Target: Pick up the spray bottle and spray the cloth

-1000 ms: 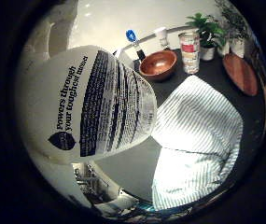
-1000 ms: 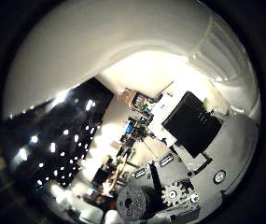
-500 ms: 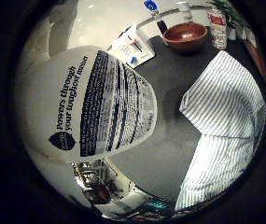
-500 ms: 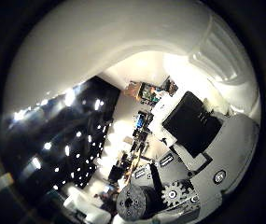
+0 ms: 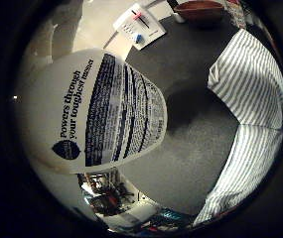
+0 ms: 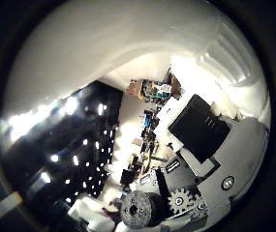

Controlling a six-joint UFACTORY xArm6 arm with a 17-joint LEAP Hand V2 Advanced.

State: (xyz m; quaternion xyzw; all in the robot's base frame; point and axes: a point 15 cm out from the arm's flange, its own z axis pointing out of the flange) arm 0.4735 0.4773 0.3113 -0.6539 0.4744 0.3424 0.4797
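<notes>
— Well, starting at the fingers (image 6: 195, 133): curling round anything?

— Curling round the spray bottle (image 5: 96, 114), yes. Pressing black and white parts of the hand (image 6: 200, 164) right against its pale, ridged side in the thumb side view. Grasping it, not hanging loose.

— And sitting how, against the palm?

— Lying very close to it. Filling much of the little finger side view with its white body and printed label, and spreading broadly across the thumb side view too.

— Touching anything below?

— Not touching, going by what is showing. Hanging above the dark grey table (image 5: 190, 144) and throwing a soft shadow (image 5: 190, 106) onto it, just beyond the bottle's rounded end.

— Moving outward from there?

— Finding the cloth (image 5: 250, 84) next, past that shadow. Lying flat on the table, white with thin dark stripes, clear of the bottle and the fingers. Running along the table's far side and folding back toward the near edge, apparently in two panels meeting at a crease.

— Anything lying farther off?

— Spotting a white card (image 5: 140, 25) with small red and blue marks, resting on the table well beyond the bottle. Seeing a brown bowl (image 5: 200, 9) farther out again, near the cloth's far corner and apart from the card.

— And the nozzle end?

— Hiding from both views, so not saying which way it is pointing.
</notes>
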